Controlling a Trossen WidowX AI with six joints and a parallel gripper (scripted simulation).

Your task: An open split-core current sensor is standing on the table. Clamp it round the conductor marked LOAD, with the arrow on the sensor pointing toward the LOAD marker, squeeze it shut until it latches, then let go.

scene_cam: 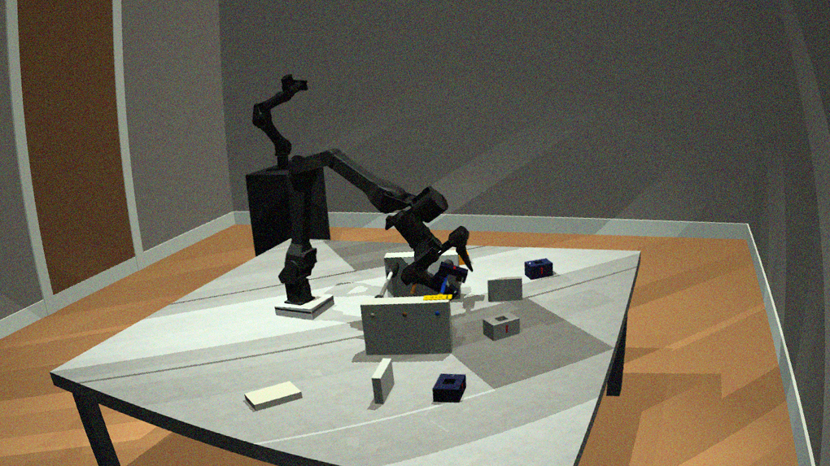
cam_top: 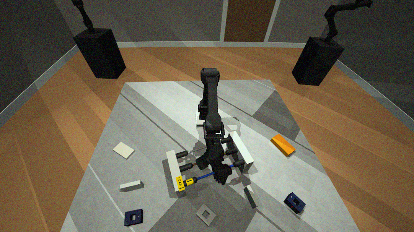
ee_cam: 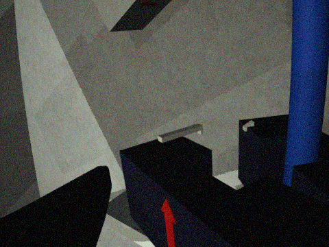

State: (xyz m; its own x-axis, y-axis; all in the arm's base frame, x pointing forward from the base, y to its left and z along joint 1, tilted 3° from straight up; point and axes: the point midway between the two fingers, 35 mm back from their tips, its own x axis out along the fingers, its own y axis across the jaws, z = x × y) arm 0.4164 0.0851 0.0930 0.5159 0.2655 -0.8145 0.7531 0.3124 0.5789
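Observation:
The navy split-core sensor is open and held up off the table beside the blue LOAD conductor. My gripper stands wide around it, shut on the sensor at nearly full opening. One dark finger shows at the lower left of the wrist view; the other is hidden. The red arrow points up in the wrist view. The conductor passes at the open jaws' right side; how deep it sits is unclear. The yellow LOAD marker is on the near end block.
Two end blocks carry three conductors. Loose around them are navy blocks, a grey holed block, two upright plates, a cream slab and an orange block.

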